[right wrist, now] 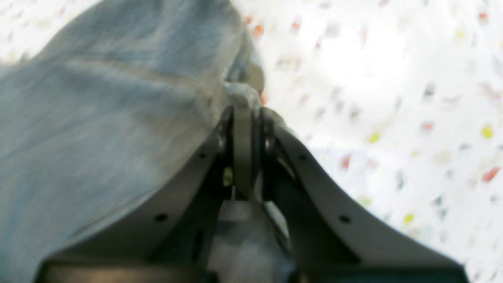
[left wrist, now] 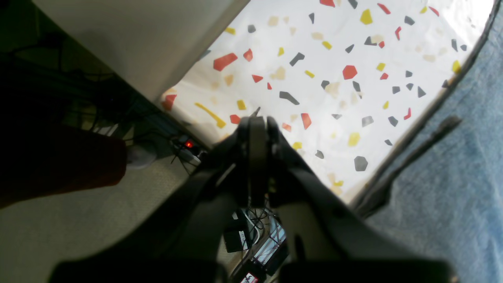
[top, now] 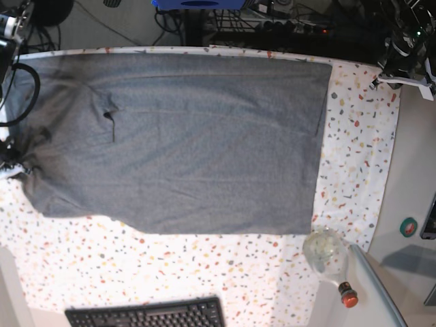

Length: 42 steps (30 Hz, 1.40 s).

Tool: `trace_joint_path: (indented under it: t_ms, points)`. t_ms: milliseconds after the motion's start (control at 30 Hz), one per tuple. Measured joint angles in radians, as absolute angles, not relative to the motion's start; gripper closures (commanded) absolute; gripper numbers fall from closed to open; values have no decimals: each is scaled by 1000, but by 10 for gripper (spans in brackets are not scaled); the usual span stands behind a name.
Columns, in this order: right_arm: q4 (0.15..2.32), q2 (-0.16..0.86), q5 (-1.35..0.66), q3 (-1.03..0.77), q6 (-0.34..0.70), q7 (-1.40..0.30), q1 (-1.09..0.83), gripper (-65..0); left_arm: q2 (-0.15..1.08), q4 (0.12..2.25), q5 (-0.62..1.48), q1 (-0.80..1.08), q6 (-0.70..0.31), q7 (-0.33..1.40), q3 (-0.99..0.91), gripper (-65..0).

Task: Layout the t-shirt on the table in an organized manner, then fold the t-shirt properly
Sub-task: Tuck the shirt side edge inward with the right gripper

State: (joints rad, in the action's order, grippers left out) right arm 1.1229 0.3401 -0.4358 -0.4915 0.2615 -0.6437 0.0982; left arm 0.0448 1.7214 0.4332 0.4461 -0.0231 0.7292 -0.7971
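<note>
Spreading is judged largely done, folding not begun. The t-shirt (top: 184,136) is laid nearly flat across the far half of the worktop (top: 170,272), one long straight edge running parallel to the worktop's far edge and one short edge squared off toward the base view's right. No fold line is seen across the body. Left to do, by this judgement: the gathered end at the base view's left is to be smoothed, then the folds made.

Item, t-shirt — heather-grey soft knit, matte, no print; a small dark pucker is seen in the upper left of the panel, and radiating creases are drawn toward the left edge, where cloth is bunched. The near edge runs on a slant rather than square.

Item, worktop — white cloth flecked with red, yellow, grey and orange angular chips, faintly glossy; it is bare along the near side and at the right strip.

Item, right gripper (right wrist: 248,103) — jaws are seen closed on a pinched wad of the t-shirt's edge, the fabric rising in a ridge from the tips; the wrist view is blurred.

Item, left gripper (left wrist: 257,120) — jaws are pressed together, nothing held, poised above the worktop's corner near the shirt's edge.

Sundries — a black keyboard (top: 146,315) at the near edge; a clear glass vessel (top: 325,251) and a red-capped object (top: 348,296), close by the shirt's near right corner.
</note>
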Motion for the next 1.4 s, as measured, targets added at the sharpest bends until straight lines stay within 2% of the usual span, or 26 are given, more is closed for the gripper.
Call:
trace_joint_path:
  t_ms: [133,267,400,533,633,700,767,867,967,1167,1267,1400]
  points:
    - [1364,266,-426,-595,255,-812,1,0,44,1721,427,446,-23,730,-797,0]
    - [1539,163,-435,-624,263,-873,-86,0,45,1721,427,421,-25,730,-796,0]
    - [1598,77,-438,-651,262,-883,-144,0,45,1721,427,423,-26,730,-797,0]
    - [1599,62,-430,-675,261,-878,-163,-12,44,1720,424,424,-23,730,-797,0]
    - [1604,38,-435,-674,261,-876,-177,-269,45,1720,425,424,-23,729,-797,0]
    - [1621,29,-437,-674,262,-895,-184,-372,45,1720,424,424,-23,729,-797,0]
    - [1679,30,-433,-675,260,-906,-192,-399,45,1719,425,424,-23,729,-797,0]
    - [1718,43,-435,-677,261,-892,-166,-383,45,1719,426,424,-23,729,-797,0]
    - [1631,91,-434,-663,268,-907,-58,-383,47,1719,425,424,-23,729,-801,0]
    - [1152,221,-426,-600,258,-873,183,-383,46,1719,426,424,-23,730,-802,0]
    - [958,241,-427,-571,258,-763,235,-383,45,1719,426,432,-23,729,-803,0]
    - [831,270,-430,-504,258,-677,256,-383,45,1719,426,432,-23,730,-804,0]
